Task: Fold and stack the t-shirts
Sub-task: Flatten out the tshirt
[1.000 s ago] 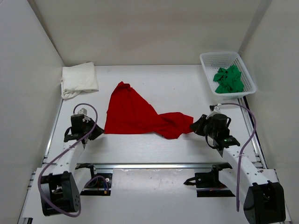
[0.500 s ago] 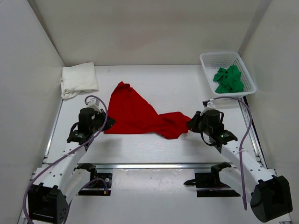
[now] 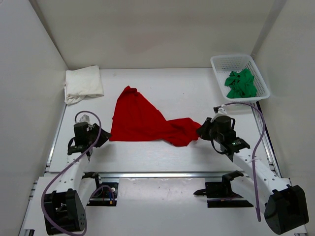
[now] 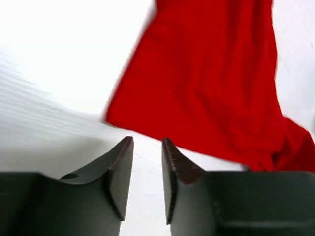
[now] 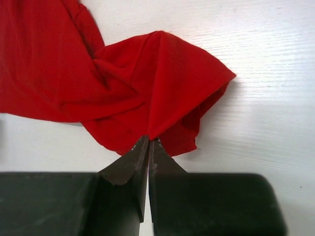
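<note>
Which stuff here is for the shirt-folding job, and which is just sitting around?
For the job: red t-shirt, cream-white t-shirt, green t-shirt.
Just sitting around: white mesh basket, with the green one lying inside it; table.

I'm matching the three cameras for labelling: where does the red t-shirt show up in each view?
Top external: the red t-shirt lies mid-table, spread between the two arms.
Left wrist: the red t-shirt fills the upper right, its corner just beyond the open left gripper.
Right wrist: the red t-shirt fills the upper left and centre, its bunched end pinched in the right gripper.
Shared landmark: the white table under the shirt.
</note>
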### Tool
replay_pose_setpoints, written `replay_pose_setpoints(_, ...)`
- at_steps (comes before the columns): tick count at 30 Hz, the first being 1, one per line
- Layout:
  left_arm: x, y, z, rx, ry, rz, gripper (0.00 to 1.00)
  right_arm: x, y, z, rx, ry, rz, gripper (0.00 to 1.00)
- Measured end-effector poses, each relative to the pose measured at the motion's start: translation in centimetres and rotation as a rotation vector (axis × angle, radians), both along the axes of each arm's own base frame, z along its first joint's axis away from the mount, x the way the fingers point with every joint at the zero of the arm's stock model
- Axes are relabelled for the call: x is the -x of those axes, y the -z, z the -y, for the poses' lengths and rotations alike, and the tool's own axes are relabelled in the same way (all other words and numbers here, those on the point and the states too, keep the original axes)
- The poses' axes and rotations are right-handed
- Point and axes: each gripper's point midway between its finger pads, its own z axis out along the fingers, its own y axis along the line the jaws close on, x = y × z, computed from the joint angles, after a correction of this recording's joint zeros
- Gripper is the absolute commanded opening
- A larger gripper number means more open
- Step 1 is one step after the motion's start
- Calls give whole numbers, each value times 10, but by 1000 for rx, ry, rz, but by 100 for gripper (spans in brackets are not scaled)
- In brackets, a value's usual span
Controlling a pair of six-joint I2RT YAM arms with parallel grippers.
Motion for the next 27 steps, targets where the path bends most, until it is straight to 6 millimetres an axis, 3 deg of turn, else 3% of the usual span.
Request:
replay_pose_setpoints(5, 3, 6, -25, -64, -105, -43, 43, 1, 4, 10, -25, 29, -14, 0)
replay_pose_setpoints(11, 15, 36, -6, -73, -75, -152, 44, 7, 4, -2, -31, -20, -17, 1)
replay_pose_setpoints(14, 16, 46, -6, -68, -95, -188, 42, 9, 5, -6, -34, -35, -16, 1)
replay_pose_setpoints(24, -6, 47, -12, -41, -185, -115, 36, 11, 4, -9, -50, -48, -7, 2)
replay_pose_setpoints(27, -10, 48, -13, -32, -205, -103, 25, 11, 2, -9, -55, -46, 0, 2)
